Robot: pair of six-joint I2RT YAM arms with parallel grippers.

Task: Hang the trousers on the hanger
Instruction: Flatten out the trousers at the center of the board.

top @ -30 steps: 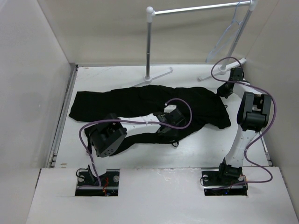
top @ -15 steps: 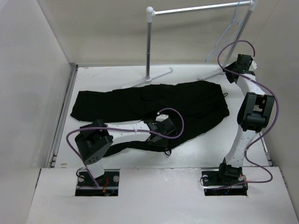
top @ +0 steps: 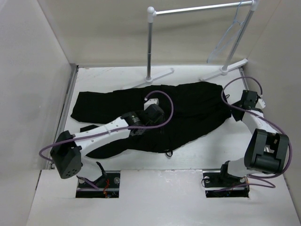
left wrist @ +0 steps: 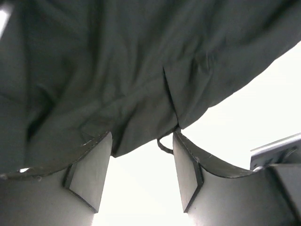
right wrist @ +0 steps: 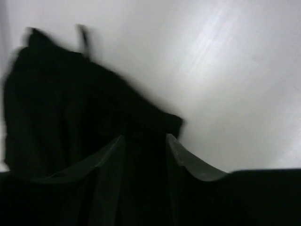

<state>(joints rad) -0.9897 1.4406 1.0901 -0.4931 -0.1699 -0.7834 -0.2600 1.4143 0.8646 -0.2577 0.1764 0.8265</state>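
- Seen from the top camera, the black trousers [top: 197, 103] lie flat across the middle of the white table [top: 197, 150]. The legs run to the left of the frame and the waist end is at the right.
- The pale hanger [top: 225, 40] hangs from the right end of the white rack [top: 197, 9] at the upper right of the frame. It is well apart from the trousers and nothing is on it.
- My left gripper [top: 149, 114] sits over the middle of the trousers.
- From the left wrist camera, the left gripper [left wrist: 141, 174] has its jaws wide apart. Bare table shows between them. The fabric edge and a small drawstring loop [left wrist: 163, 146] lie just beyond the fingertips.
- My right gripper [top: 237, 109] is at the right-hand edge of the trousers, at the waist end.
- The right wrist view is blurred. The right gripper [right wrist: 143, 155] has its jaws moderately apart with dark fabric between them. I cannot tell whether they are pinching it.
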